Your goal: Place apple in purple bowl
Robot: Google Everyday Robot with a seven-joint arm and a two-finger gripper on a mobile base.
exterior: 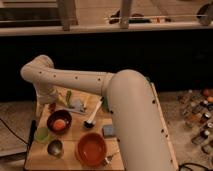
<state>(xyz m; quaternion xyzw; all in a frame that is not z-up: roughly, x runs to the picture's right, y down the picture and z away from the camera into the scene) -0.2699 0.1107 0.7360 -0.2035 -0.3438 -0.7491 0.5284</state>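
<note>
Pale wood makes up the worktop (pixel 75 131), and the task's things are crowded onto its left half. The purple bowl (pixel 49 119) stands near the left edge. Inside it lies a round, orange-toned thing (pixel 60 125), which is most likely the apple, low in the hollow and clear of the rim. If so, the fruit is already where the task wants it, and the bowl's walls keep it from rolling.

The white arm (pixel 75 80) reaches across from the right, bends at the far left and drops toward the worktop. The hand (pixel 50 103) hangs at its end, just behind and above the bowl's far rim and a little to its left. Whether it is clenched or released cannot be told, as it shows only as a dark, reddish patch under the wrist. Its place beside the bowl rather than over the middle suggests the placing itself is done or nearly so.

An orange bowl (pixel 80 146) sits in front, to the right of a small metal cup (pixel 55 147), and a pale green piece (pixel 41 134) lies at the left edge. A white-handled utensil (pixel 93 114) and a grey-blue block (pixel 108 131) lie further right, apart from the purple bowl.
</note>
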